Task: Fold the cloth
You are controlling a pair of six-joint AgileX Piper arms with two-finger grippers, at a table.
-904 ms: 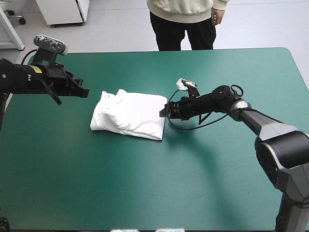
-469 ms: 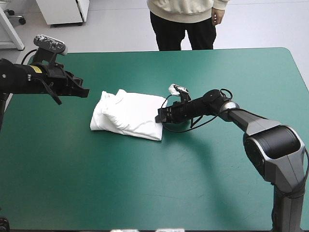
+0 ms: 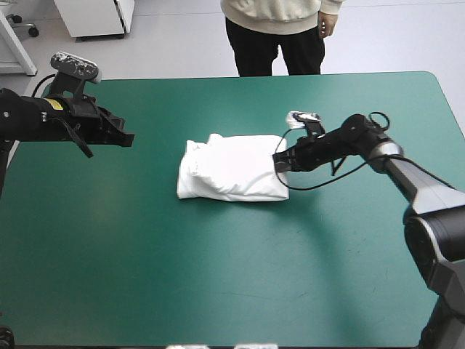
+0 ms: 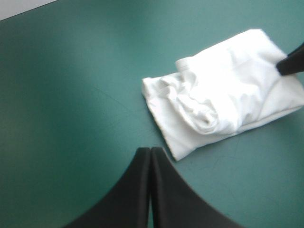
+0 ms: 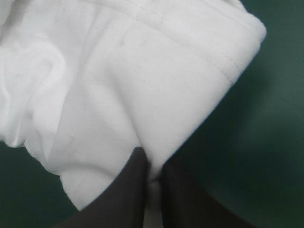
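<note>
1. T-shirt has slid rightward since earlier; the folded bundle is now at the centre of the table.
2. Right gripper pinches its right edge; left gripper closed, empty, well apart.
3. Light, limp; probably best taken at the hems.

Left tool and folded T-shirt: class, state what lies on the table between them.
Only bare teal-green cover separates the left tool from the T-shirt. The high view shows this, and the left wrist view agrees.
</note>
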